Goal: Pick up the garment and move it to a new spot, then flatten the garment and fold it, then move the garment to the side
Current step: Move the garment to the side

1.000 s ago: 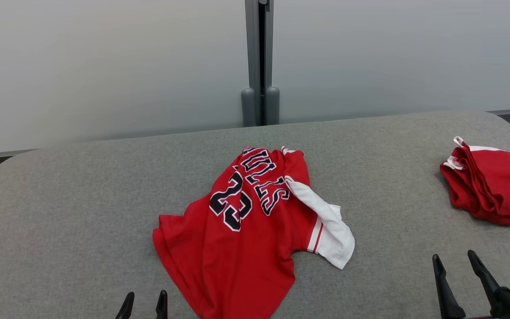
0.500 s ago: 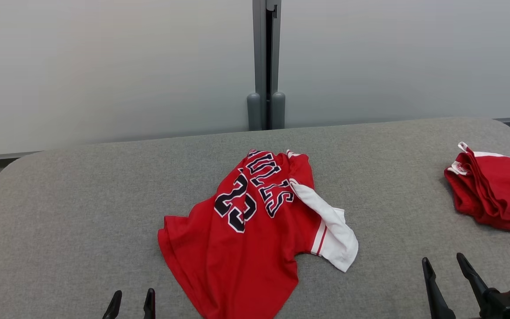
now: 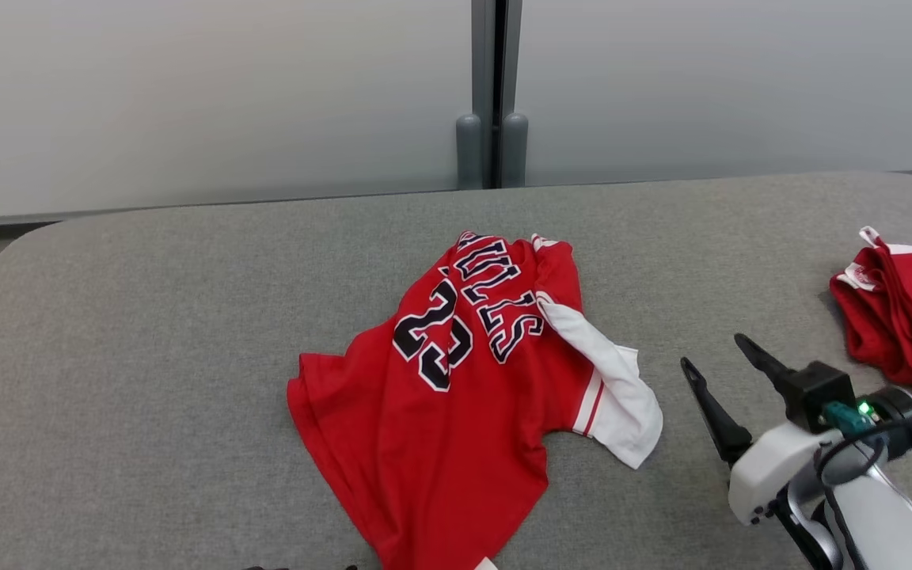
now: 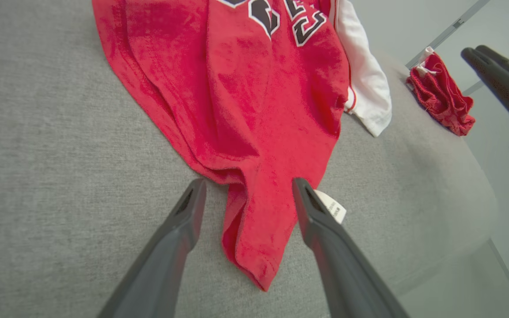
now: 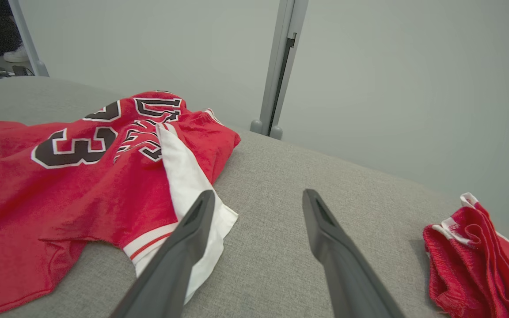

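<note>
- Centrally placed: garment [image 3: 440, 412], a red jersey, lying crumpled on the grey table [image 3: 147, 317], roughly mid-width and nearer the front edge than the back.
- Garment, lettering: the number 23 and a row of block letters slanting down to the right in the head view. The first letters are lost in a fold at the far end.
- Garment, white sleeve [image 3: 614, 388]: red stripes, lying on the robot's right side of the jersey. How it joins the body is hidden under folds.
- Garment, near hem: cut off by the bottom edge of the head view. The left wrist view shows it tapering to a point [image 4: 254, 101].
- White label [image 4: 332, 206]: at the hem, partly behind one finger, print too small to read.
- Left gripper [image 4: 249, 181]: jaws spread wide, gripping nothing. The hem point lies between the two fingers in that view. Whether they touch the cloth cannot be told.
- Right gripper [image 3: 712, 351]: jaws likewise released and empty, above bare table just right of the white sleeve and apart from it. Its fingers [image 4: 497, 79] are cropped by the left wrist view's right edge.
- Second red garment [image 3: 907, 324]: bunched at the table's right end, well apart from the jersey, cut off by the frame edge.
- Grey wall panels behind the table, with an upright post [image 3: 492, 79] between them.
</note>
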### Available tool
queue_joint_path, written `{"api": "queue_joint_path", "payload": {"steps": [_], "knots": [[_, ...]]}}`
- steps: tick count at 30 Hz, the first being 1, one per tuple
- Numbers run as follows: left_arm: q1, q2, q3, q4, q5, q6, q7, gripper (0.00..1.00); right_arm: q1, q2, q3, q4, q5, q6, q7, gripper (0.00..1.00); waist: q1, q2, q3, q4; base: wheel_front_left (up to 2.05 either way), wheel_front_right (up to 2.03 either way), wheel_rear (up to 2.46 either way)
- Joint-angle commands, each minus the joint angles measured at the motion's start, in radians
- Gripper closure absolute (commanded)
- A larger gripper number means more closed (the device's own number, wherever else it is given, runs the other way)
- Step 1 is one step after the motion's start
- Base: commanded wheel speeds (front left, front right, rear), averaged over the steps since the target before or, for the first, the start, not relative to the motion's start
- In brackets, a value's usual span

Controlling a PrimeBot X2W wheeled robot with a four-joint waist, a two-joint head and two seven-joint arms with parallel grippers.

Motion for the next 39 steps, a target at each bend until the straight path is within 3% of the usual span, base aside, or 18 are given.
{"api": "queue_joint_path", "payload": {"steps": [1, 6, 13, 35, 36, 37, 38, 39], "knots": [[0.012, 0.012, -0.013, -0.034, -0.006, 0.012, 0.056, 0.00, -0.053, -0.019, 0.035, 0.036, 0.023, 0.000, 0.018, 0.00, 0.0000, 0.0000, 0.042, 0.024, 0.00, 0.00, 0.00], [0.026, 0.017, -0.049, -0.108, -0.018, 0.043, 0.192, 0.00, -0.200, -0.055, 0.136, 0.169, 0.081, 0.000, 0.072, 0.00, 0.0000, 0.0000, 0.105, 0.057, 0.00, 0.00, 0.00], [0.012, 0.022, -0.082, -0.112, -0.022, 0.046, 0.257, 0.00, -0.308, -0.079, 0.267, 0.297, 0.164, 0.000, 0.103, 0.00, 0.0000, 0.0000, 0.173, 0.088, 0.00, 0.00, 0.00], [-0.126, 0.005, -0.118, 0.029, -0.045, 0.064, 0.155, 0.00, -0.426, -0.105, 0.526, 0.400, 0.352, 0.000, 0.041, 0.00, 0.0000, 0.0000, 0.262, 0.093, 0.00, 0.00, 0.00], [-0.133, 0.005, -0.118, 0.037, -0.050, 0.063, 0.153, 0.00, -0.426, -0.107, 0.541, 0.397, 0.366, 0.000, 0.047, 0.02, 0.0000, 0.0000, 0.261, 0.092, 0.00, 0.00, 0.00], [-0.140, 0.005, -0.122, 0.046, -0.051, 0.057, 0.149, 0.00, -0.427, -0.110, 0.557, 0.393, 0.380, 0.000, 0.051, 0.69, 0.0000, 0.0000, 0.260, 0.091, 0.00, 0.00, 0.00], [-0.147, 0.004, -0.125, 0.053, -0.053, 0.052, 0.141, 0.51, -0.427, -0.115, 0.572, 0.386, 0.397, 0.000, 0.050, 0.91, 0.0000, 0.0000, 0.259, 0.089, 0.00, 0.00, 0.00], [-0.152, 0.004, -0.125, 0.063, -0.056, 0.053, 0.134, 1.00, -0.425, -0.119, 0.584, 0.378, 0.416, 0.000, 0.051, 1.00, 0.0000, 0.0000, 0.257, 0.087, 0.00, 0.00, 0.00]]}}
